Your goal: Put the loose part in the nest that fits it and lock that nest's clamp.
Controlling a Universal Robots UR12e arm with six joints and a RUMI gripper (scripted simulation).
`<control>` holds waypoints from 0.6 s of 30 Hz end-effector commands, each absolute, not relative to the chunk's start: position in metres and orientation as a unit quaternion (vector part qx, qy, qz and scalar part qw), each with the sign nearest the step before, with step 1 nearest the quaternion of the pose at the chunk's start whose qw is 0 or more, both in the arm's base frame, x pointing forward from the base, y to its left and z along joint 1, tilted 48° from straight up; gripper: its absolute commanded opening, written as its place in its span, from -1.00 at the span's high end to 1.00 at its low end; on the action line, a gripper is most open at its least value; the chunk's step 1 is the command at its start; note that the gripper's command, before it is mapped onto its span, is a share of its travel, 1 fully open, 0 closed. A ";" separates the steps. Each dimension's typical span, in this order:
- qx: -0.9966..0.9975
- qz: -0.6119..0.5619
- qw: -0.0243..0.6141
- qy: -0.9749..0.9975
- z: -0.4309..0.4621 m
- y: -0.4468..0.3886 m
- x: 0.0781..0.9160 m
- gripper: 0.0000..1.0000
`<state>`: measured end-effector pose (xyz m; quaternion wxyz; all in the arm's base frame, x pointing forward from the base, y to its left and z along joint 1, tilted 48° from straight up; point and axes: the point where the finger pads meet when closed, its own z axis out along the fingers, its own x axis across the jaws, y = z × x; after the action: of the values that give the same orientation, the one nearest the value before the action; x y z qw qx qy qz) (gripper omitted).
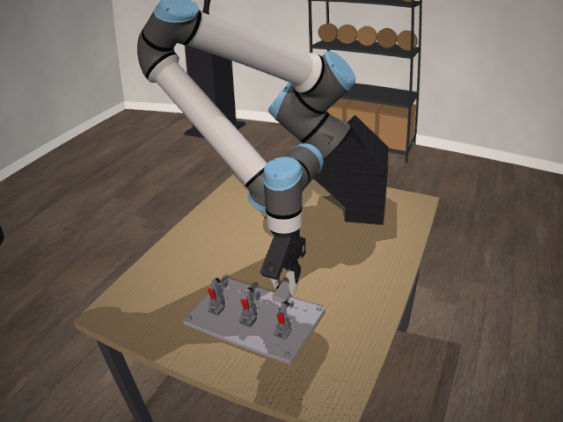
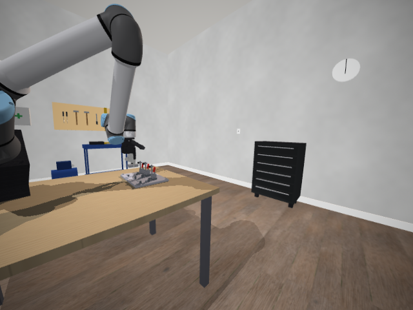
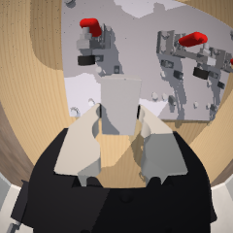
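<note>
My gripper [image 1: 285,288] [image 3: 118,105] [image 2: 131,163] is shut on a flat grey rectangular part [image 1: 281,293] [image 3: 119,104]. It holds the part above the back edge of the grey fixture plate [image 1: 245,335] [image 3: 141,34] [image 2: 159,181], over the rightmost nest. Three toggle clamps with red handles stand on the plate: left [image 1: 213,294], middle [image 1: 245,305] and right [image 1: 281,319]. In the wrist view two red handles show, one to the left [image 3: 90,25] and one to the right [image 3: 192,39], with the part's far end between them. The nest pads are mostly hidden.
The fixture lies near the front of a wooden table [image 1: 372,254] [image 2: 100,206]. The arm's black base block [image 1: 363,181] stands at the table's back. A shelf rack [image 1: 363,45] and a black drawer cabinet [image 2: 278,172] stand away from the table.
</note>
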<state>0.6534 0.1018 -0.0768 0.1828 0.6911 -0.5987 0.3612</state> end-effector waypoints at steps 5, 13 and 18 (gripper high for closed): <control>0.692 0.361 0.181 -0.598 -0.046 0.071 0.656 1.00; 0.692 0.361 0.181 -0.598 -0.029 0.053 0.657 1.00; 0.692 0.361 0.181 -0.598 -0.026 0.050 0.657 1.00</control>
<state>0.6564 0.0527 -0.0294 0.1817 0.6920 -0.5982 0.3609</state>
